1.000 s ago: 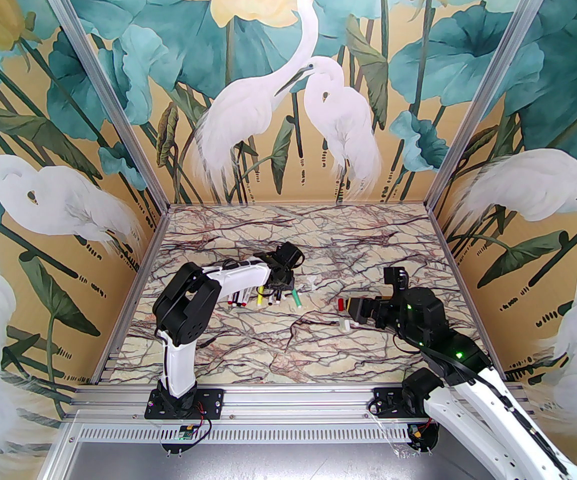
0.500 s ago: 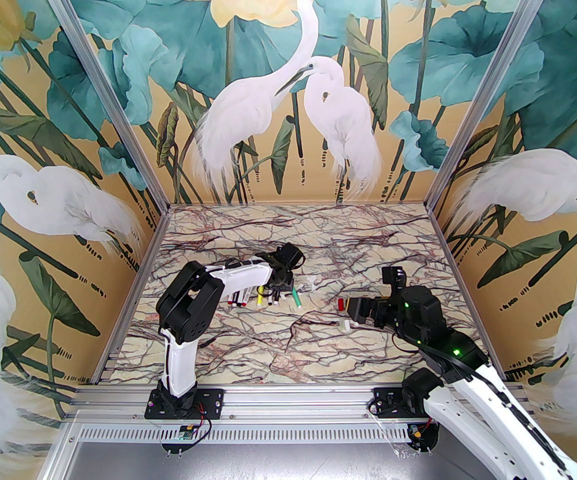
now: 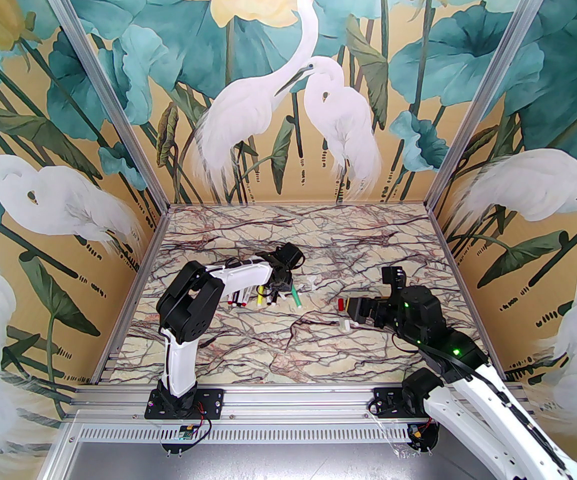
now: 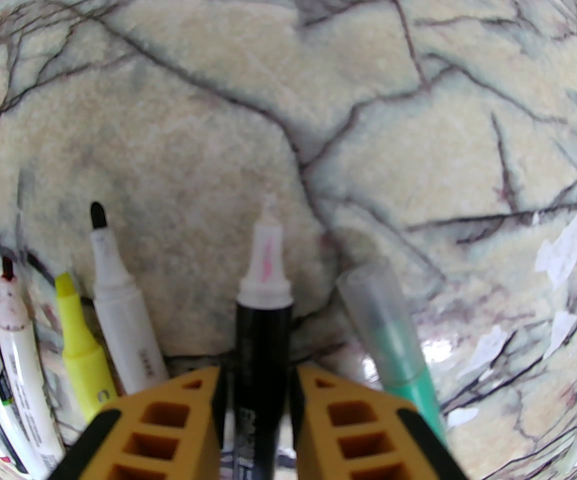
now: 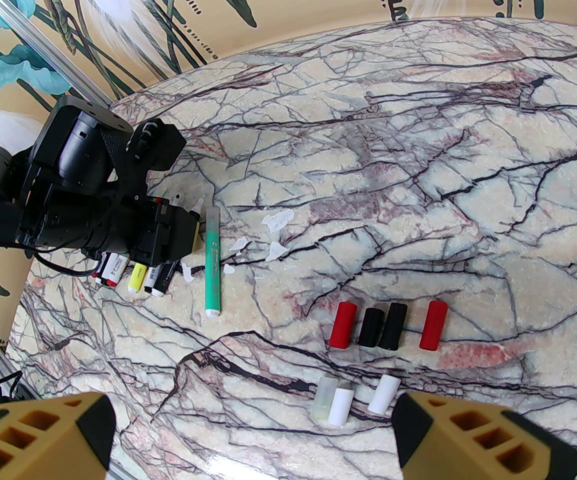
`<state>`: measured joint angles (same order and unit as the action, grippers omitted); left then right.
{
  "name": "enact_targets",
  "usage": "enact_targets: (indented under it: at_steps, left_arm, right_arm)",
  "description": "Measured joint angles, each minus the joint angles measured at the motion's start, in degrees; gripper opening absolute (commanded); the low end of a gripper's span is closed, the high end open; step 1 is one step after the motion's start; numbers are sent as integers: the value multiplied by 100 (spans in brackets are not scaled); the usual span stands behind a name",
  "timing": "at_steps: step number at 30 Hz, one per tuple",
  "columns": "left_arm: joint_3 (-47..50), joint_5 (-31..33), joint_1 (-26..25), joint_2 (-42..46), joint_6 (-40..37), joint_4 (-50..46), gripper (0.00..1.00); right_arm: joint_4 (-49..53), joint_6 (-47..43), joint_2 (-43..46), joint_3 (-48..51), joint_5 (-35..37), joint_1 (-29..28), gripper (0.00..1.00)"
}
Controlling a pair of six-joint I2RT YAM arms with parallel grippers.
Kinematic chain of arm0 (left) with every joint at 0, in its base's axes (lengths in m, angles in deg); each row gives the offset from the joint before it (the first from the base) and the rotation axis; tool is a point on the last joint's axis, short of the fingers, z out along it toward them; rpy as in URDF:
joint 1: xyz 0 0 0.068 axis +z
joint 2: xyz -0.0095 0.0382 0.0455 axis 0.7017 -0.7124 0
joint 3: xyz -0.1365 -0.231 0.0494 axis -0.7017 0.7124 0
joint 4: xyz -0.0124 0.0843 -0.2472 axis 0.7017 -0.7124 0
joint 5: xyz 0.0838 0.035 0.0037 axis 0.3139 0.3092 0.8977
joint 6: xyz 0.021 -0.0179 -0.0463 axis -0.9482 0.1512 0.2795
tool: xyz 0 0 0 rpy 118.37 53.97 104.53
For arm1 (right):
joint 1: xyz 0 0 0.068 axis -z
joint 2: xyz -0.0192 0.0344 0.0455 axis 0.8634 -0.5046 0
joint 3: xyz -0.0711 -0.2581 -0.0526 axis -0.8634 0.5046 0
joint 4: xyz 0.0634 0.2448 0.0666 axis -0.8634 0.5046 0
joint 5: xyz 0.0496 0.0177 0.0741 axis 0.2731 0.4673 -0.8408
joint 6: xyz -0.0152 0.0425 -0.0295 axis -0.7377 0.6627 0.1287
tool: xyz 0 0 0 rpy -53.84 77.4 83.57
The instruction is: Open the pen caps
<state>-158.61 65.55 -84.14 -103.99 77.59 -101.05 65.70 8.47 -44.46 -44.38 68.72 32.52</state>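
My left gripper [image 4: 255,398] clamps the black pen [image 4: 262,348]; a white pen [image 4: 123,318] and green pen [image 4: 411,373] crowd its sides. Right gripper [image 5: 253,418] gapes; little has moved since.

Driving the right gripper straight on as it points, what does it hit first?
Probably the white caps lying just ahead of the right gripper; depth is unclear, so maybe bare table first.

Six pens [image 4: 262,348] and seven loose caps [image 5: 343,325] are here.
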Motion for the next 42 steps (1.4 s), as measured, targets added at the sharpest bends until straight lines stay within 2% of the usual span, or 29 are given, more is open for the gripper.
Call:
enact_targets:
  at_steps: [5, 9, 16, 21, 25, 28, 42]
  left_arm:
    - [-9, -33, 0, 216, 44, -136, 30]
    - [125, -247, 0, 807, 232, -153, 30]
    - [463, -822, -22, 1445, 942, -166, 39]
    - [498, -1047, -149, 1451, 1456, -170, 38]
    - [407, -1108, -319, 1338, 1779, -225, 32]
    - [195, -1104, -402, 1080, 1934, -321, 34]
    - [-319, -970, -422, 280, 1996, -435, 37]
  right_arm:
    - [4, 0, -83, 0, -4, 0, 100]
    - [94, 0, -122, -35, -20, 0, 100]
    - [310, 17, -153, -197, -17, 0, 99]
    - [365, 17, -153, -229, -37, 0, 100]
    - [435, 17, -153, -232, -87, 0, 99]
    - [481, 17, -153, -232, -120, 0, 100]
    - [573, 17, -153, -232, -127, 0, 99]
